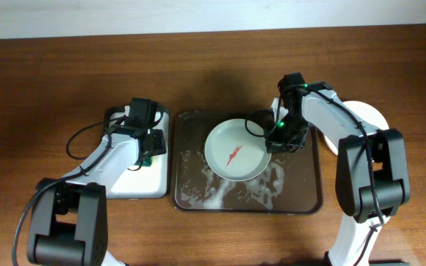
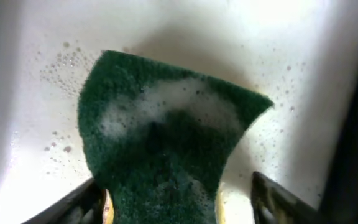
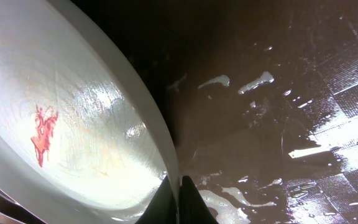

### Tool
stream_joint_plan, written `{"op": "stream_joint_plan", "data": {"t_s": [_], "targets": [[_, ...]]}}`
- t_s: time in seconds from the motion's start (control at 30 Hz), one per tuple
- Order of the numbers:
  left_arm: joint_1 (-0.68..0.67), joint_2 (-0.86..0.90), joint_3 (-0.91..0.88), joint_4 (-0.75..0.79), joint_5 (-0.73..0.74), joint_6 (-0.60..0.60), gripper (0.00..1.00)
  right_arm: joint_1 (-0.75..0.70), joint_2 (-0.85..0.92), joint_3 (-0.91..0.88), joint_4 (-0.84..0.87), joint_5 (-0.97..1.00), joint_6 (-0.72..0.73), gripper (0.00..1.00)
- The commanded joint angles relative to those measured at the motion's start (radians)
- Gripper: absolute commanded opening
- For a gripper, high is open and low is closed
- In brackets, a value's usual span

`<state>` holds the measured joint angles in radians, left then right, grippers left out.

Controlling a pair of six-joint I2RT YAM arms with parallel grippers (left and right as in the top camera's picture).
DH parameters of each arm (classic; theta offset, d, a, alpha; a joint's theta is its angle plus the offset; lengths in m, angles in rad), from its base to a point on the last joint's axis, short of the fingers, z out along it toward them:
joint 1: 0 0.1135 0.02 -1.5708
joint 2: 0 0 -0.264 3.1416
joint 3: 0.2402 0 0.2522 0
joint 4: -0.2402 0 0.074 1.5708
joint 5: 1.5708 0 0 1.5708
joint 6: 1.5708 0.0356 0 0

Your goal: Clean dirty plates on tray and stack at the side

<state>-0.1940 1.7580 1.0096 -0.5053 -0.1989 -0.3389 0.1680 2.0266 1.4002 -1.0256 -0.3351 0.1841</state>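
A pale round plate (image 1: 235, 151) with a red smear in its centre lies in the dark brown tray (image 1: 302, 192), which is wet with suds. My right gripper (image 1: 281, 134) is shut on the plate's right rim. In the right wrist view the fingers (image 3: 179, 186) pinch the rim of the plate (image 3: 73, 124) above the wet tray base (image 3: 278, 124). My left gripper (image 1: 145, 146) hangs over the small white tray (image 1: 124, 188). Its fingers (image 2: 176, 186) are spread around a soapy green sponge (image 2: 166, 130), and the right finger stands apart from it.
A white plate (image 1: 367, 117) lies on the table right of the brown tray, partly hidden by my right arm. The small white tray's floor (image 2: 291, 62) is speckled with soap bubbles. Bare wooden table surrounds both trays.
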Motion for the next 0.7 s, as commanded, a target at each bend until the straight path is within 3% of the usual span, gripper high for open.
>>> {"op": "stream_joint_plan", "data": {"t_s": [0.0,0.03,0.07,0.1,0.13,0.67], "targets": [[0.007,0.035,-0.007,0.009,-0.014,-0.016,0.59,0.009,0.002,-0.009,-0.003,-0.013,0.008,0.04],[0.007,0.041,-0.007,0.009,-0.014,-0.016,0.51,0.009,0.002,-0.009,-0.003,-0.013,0.008,0.04],[0.007,0.044,-0.007,0.007,-0.014,-0.016,0.32,0.009,0.002,-0.009,-0.003,-0.013,0.008,0.04],[0.007,0.045,-0.006,0.005,-0.014,-0.015,0.04,0.009,0.002,-0.009,-0.003,-0.013,0.008,0.04],[0.007,0.042,-0.006,0.003,-0.014,-0.015,0.00,0.008,0.002,-0.009,-0.003,-0.013,0.008,0.04],[0.007,-0.316,0.035,-0.055,-0.014,-0.015,0.00,0.008,0.002,-0.009,-0.004,-0.013,0.008,0.04]]}}
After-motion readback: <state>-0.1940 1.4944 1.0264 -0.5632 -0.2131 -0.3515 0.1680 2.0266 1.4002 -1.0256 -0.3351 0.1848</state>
